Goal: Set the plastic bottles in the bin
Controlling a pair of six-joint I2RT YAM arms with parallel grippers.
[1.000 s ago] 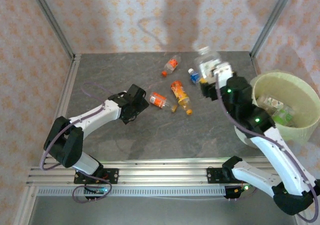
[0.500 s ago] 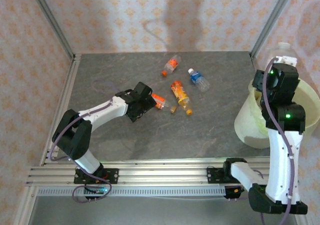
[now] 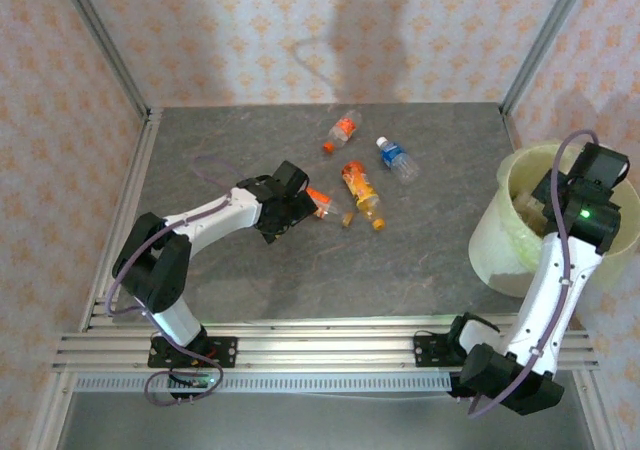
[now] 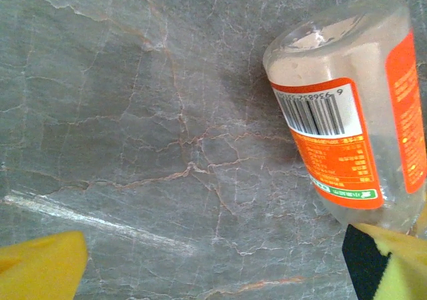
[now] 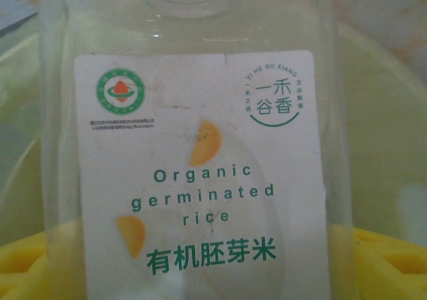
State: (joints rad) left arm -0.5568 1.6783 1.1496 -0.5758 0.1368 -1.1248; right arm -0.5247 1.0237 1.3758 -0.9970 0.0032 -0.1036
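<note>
**Carried item.** The white-label bottle [image 5: 200,167], clear and printed "Organic germinated rice", is clamped between the yellow pads [image 5: 27,267] of the right claw [image 5: 213,273]. It hangs in the mouth of the bin [image 3: 497,242], which stands at the right edge of the table [image 3: 400,260]. In the right wrist view the pale bin wall shows behind the bottle on both sides.

**Change.** One second ago this bottle was held over the far right part of the table. Half a second ago it was raised above the bin's far rim. Now the right arm is folded down over the opening. Judgement: transport of this bottle is complete and only the release remains.

**Left claw** [image 4: 213,273]. The pads are apart and nothing is held. Over the same second it has advanced across the table, and it now stands just beside the base of the orange-label bottle [image 4: 347,120]. One pad is at the bottle's lower end. Judgement: the next pick is being set up, but the bottle is not yet between the pads.

**Count.**
- Bottles on the table: four, all in the far half.
  - The orange-label bottle is at the left claw.
  - The taller orange bottle [image 3: 362,192] lies just to its right.
  - The blue-label bottle [image 3: 397,159] and the orange-cap bottle [image 3: 343,128] lie nearer the far edge.
- Bottles in a claw: one.
- Bottles already in the bin: probably some, but the right arm covers the interior and no count can be read.
- Bins: one.
- Arms: two.
</note>
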